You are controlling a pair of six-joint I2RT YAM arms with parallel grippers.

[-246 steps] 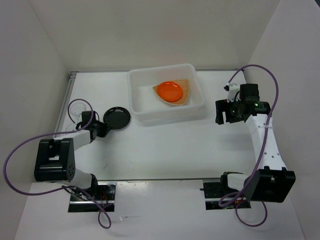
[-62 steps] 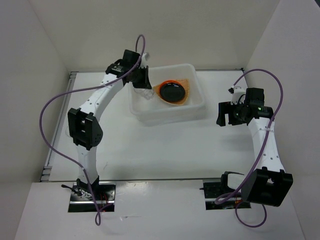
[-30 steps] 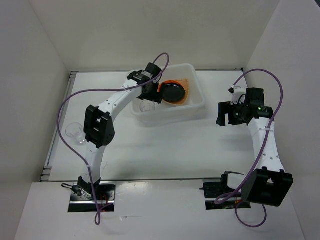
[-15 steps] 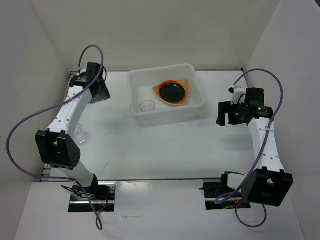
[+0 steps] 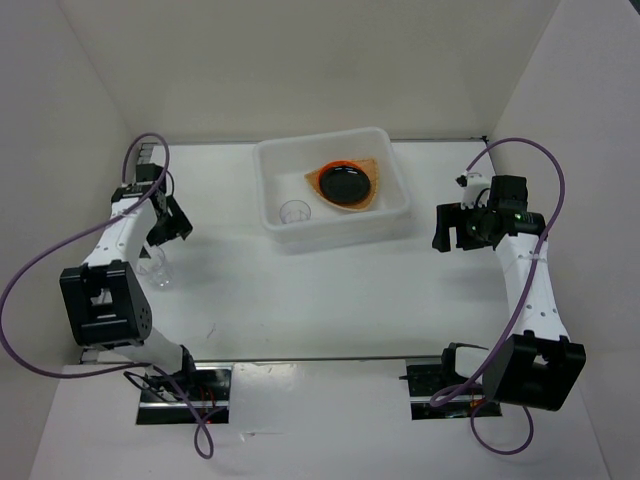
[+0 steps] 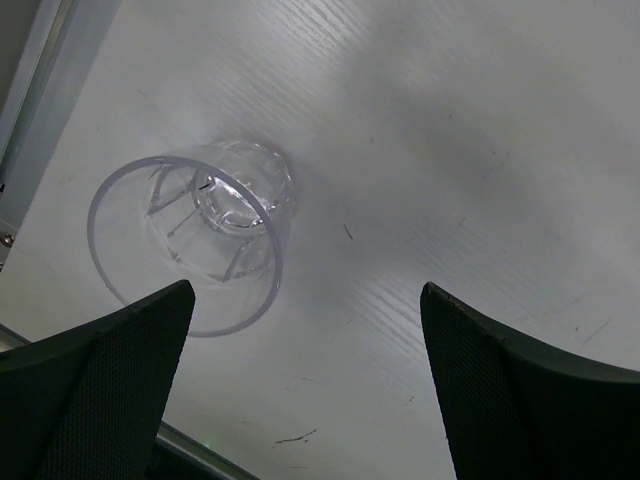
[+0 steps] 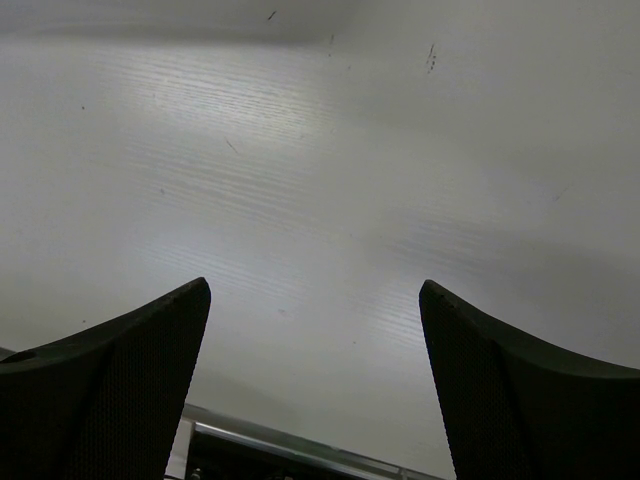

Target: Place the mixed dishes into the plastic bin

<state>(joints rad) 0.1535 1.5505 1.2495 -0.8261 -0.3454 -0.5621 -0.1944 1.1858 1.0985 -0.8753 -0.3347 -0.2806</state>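
The plastic bin [image 5: 400,205] stands at the back middle of the table. In it lies the tan woven tray [image 5: 372,166], with the orange plate [image 5: 318,180] on it and the black plate [image 5: 344,183] on top. A clear cup [image 5: 294,212] stands in the bin's near left corner. Another clear cup [image 5: 156,270] [image 6: 195,235] stands upright on the table at the far left. My left gripper [image 5: 170,228] [image 6: 305,290] hovers open just beyond it, the cup off to the side of its left finger [image 6: 110,380]. My right gripper [image 5: 446,228] [image 7: 315,285] is open over bare table, right of the bin.
A metal rail [image 5: 128,215] [image 6: 40,60] runs along the table's left edge, close to the cup. White walls enclose the table on three sides. The arm bases [image 5: 185,385] sit at the near edge.
The left arm has swung from over the bin out to the left and come nearer, now above the cup on the table. A cup stays in the bin. The right arm has not moved.
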